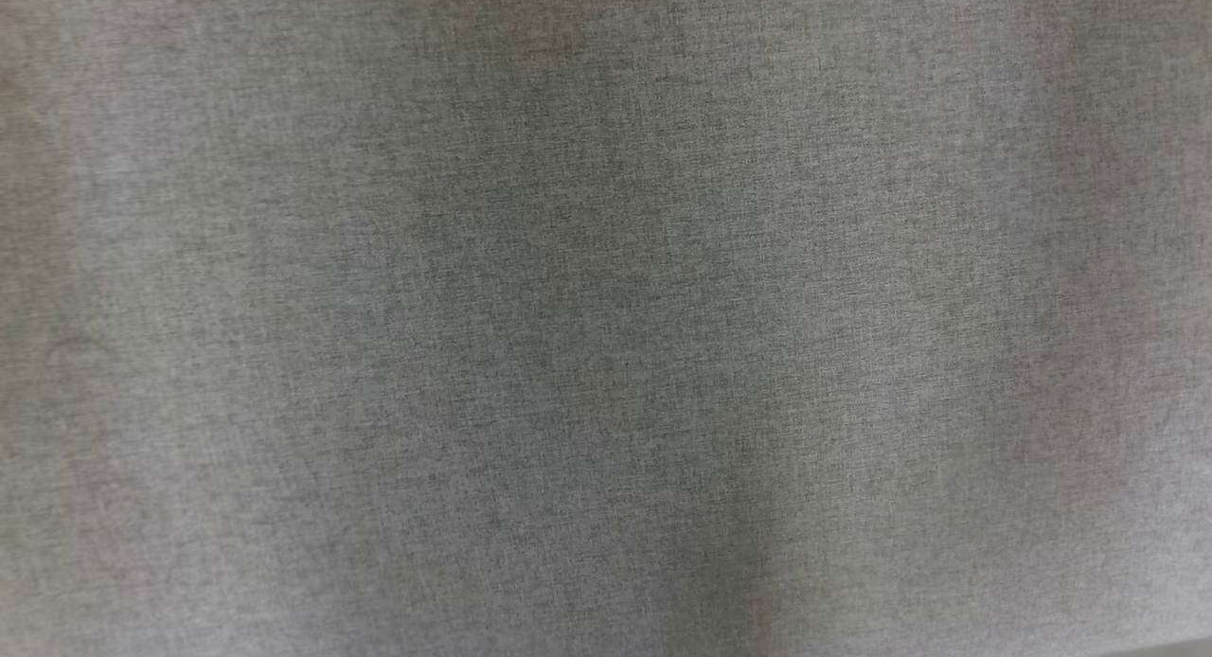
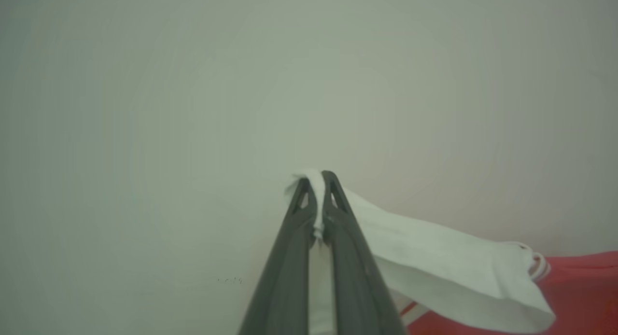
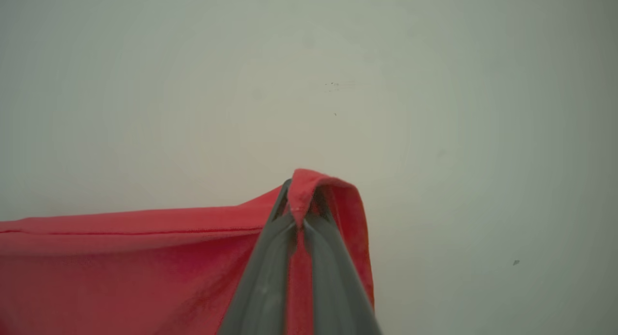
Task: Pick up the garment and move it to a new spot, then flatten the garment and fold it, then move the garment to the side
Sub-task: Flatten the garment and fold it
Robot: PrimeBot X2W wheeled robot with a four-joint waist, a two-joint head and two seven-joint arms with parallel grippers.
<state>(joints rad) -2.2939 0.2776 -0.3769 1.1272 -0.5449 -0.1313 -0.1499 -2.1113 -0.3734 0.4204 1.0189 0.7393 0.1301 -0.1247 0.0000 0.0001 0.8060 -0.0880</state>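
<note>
garment [image 3: 120, 258]: red with white panel [image 2: 449, 267], held in front of pale surface [image 2: 145, 108], can't tell where on the bench | your left gripper [image 2: 316, 179]: clamped on white edge | your right gripper [image 3: 300, 190]: clamped on red fold | head view: grey woven cloth [image 1: 606, 316], can't tell what

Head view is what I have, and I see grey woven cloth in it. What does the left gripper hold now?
Observer: The left gripper is shut on the garment, with a white fold pinched between its fingertips.
Operator: And the right gripper?
Observer: The right gripper is shut on the red fabric of the garment, and a fold bulges over its tips.
Operator: Is there a mark where the two colours meet?
Observer: Yes. In the left wrist view a red-and-white striped trim sits where white meets red.
</note>
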